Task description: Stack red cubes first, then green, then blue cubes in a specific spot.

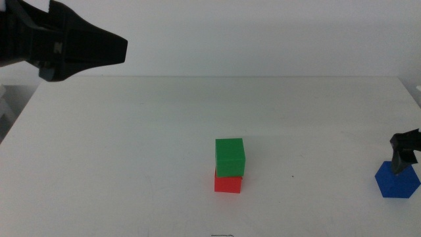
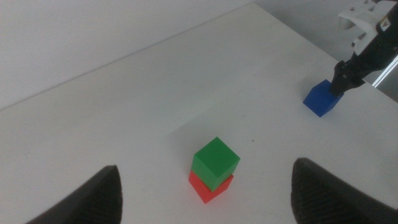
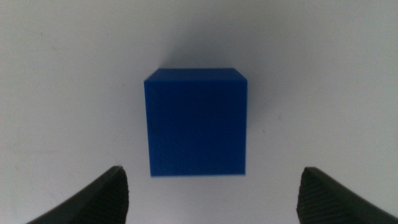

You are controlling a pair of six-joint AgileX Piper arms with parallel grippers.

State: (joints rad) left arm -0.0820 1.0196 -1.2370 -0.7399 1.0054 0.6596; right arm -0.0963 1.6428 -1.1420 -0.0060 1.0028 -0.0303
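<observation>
The small matte green cube [image 1: 229,157] is sitting on top of the small matte red cube [image 1: 227,184] near the middle of the plain white table [image 1: 131,151], turned a little against the red one beneath it so their edges are not lining up squarely. That leaves the third layer as the step in hand.

The small matte dark blue cube [image 1: 396,180] is resting on the table well apart from the stack, close to the right edge of the middle view. The right hand [image 3: 214,193] is hovering directly over it, and the right wrist view is showing the cube centred between the two dark jaws, which are standing wide apart and not touching it; this hand is released and grasping nothing.

The left hand [image 2: 205,193] is waiting high above the far left part of the table, its jaws spread wide and carrying nothing, looking down on the stack.

By my reading, the next move is calling for the right hand to lower until its jaws are flanking the blue cube's sides, clench on it, lift, and carry it over to the green cube. The release will need care, since the twisted green cube is offering a less square seat.
</observation>
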